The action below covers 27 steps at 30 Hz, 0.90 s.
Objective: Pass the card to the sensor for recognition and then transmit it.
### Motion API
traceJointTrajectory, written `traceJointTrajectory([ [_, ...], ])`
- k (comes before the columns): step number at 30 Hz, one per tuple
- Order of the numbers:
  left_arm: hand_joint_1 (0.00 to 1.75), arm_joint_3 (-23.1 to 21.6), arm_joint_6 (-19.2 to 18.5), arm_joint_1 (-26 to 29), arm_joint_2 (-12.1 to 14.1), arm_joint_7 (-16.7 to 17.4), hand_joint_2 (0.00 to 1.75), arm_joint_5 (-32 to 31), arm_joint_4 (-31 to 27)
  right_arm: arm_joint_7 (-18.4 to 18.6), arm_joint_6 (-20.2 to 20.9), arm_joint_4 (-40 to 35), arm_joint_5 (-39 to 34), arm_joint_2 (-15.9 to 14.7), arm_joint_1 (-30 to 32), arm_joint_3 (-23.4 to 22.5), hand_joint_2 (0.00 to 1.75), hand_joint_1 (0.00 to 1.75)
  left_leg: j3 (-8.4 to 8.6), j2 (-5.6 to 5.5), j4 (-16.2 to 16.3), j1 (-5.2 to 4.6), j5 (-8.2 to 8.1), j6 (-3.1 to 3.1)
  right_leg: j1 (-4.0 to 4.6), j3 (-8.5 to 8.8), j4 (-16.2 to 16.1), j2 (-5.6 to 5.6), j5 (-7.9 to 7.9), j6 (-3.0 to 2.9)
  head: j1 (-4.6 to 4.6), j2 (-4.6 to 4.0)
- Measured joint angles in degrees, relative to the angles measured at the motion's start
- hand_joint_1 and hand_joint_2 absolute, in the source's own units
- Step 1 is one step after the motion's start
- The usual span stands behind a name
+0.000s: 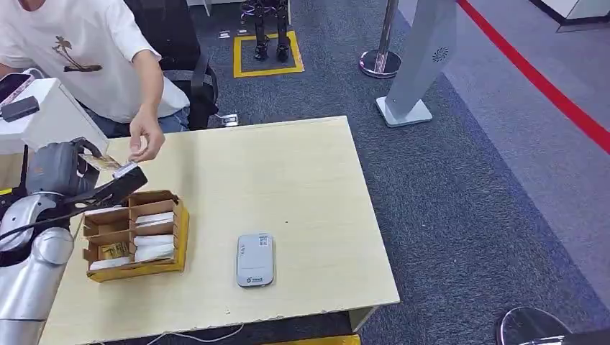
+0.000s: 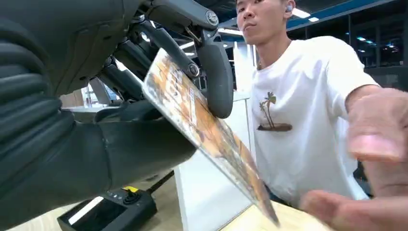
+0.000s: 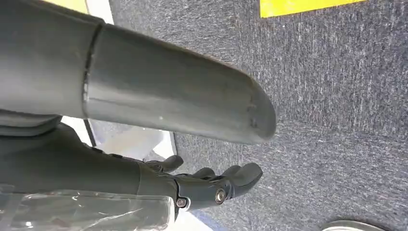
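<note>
Wooden table (image 1: 302, 187): left hand (image 1: 108, 188) fingers grasping card (image 2: 202, 120); right hand (image 3: 207, 185) fingers released over carpet.

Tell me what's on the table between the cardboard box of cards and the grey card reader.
Nothing: in the head view a bare strip of table separates the cardboard box from the card reader.

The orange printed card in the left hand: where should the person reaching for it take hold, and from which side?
Best at the free far edge of the orange printed card, the end that sticks out past the robot's left hand toward the person's hand. The dark fingers clamp the near end, so a thumb-and-finger pinch on both flat faces, coming from the person's side of the pale wooden table, probably works.
</note>
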Motion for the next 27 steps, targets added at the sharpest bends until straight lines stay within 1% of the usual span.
traceJointTrajectory([
  [4, 1.75, 0.00, -0.02, 0.58, 0.59, 0.02, 1.75, 0.20, -0.26, -0.17, -0.04, 0.00, -0.11, 0.00, -0.02, 0.00, 0.00, 0.00, -0.01, -0.01, 0.00, 0.00, 0.00, 0.00, 0.00, 0.00, 0.00, -0.02, 0.00, 0.00, -0.02, -0.02],
  [9, 1.75, 0.00, 0.18, 0.81, 0.68, -0.29, 1.75, 0.13, -0.42, -0.22, -0.04, 0.00, 0.07, 0.00, -0.03, 0.07, 0.00, 0.00, -0.01, -0.02, 0.00, -0.01, 0.00, 0.00, 0.00, -0.01, -0.01, -0.02, 0.00, 0.00, 0.00, 0.00],
  [16, 1.75, -1.23, 1.51, 0.79, -1.03, -0.83, 1.75, -2.58, -0.28, -0.07, 0.00, 0.00, 0.28, 0.09, -0.18, 0.46, 0.00, 0.00, -0.01, -0.02, 0.01, -0.02, 0.00, 0.00, -0.01, -0.01, -0.01, -0.02, 0.01, 0.01, 0.00, 0.00],
  [19, 1.75, -2.47, 3.13, 0.75, -2.76, -0.96, 1.75, -4.11, 0.22, -0.04, 0.15, 0.00, 0.55, 0.22, -0.45, 0.66, 0.00, 0.00, -0.01, -0.04, 0.02, -0.02, 0.00, 0.00, -0.02, -0.02, -0.02, -0.04, 0.01, 0.01, 0.00, 0.00],
  [23, 1.75, -4.70, 5.58, 0.28, -6.37, -1.46, 1.75, -5.92, 1.86, 0.15, 0.33, 0.00, 1.09, 0.35, -0.76, 1.44, 0.00, 0.00, -0.01, -0.03, 0.03, -0.04, 0.00, 0.01, -0.02, -0.01, -0.02, -0.03, 0.03, 0.04, 0.00, -0.02],
  [27, 1.75, -6.89, 6.75, 0.14, -10.14, -1.77, 1.75, -6.60, 3.89, 0.39, 0.44, 0.00, 1.73, 0.44, -0.83, 2.03, 0.00, 0.00, -0.01, -0.03, 0.04, -0.04, 0.00, 0.01, -0.05, -0.01, -0.02, -0.03, 0.04, 0.04, 0.00, 0.00],
])
